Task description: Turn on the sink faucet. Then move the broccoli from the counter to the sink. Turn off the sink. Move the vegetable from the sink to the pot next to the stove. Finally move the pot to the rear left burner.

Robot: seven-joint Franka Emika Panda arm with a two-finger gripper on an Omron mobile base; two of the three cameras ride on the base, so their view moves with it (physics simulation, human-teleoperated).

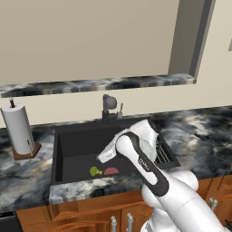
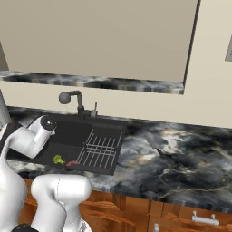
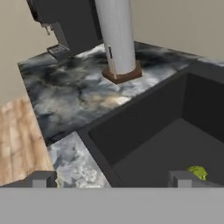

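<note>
Gripper with its two dark fingertips set wide apart and nothing between them; it holds and touches nothing. The hand view looks obliquely across the near left corner of the sink, with one fingertip seen over the marbled counter and the other over the basin. The arm rises from the base, bends at the elbow above the sink's front edge, and reaches down and leftward over the basin; the hand itself is visible over the basin in the left base view. The broccoli lies on the sink floor near the front wall, just beside a flat red item. Faucet stands behind the basin. A paper towel roll stands upright on the counter left of the sink.
</note>
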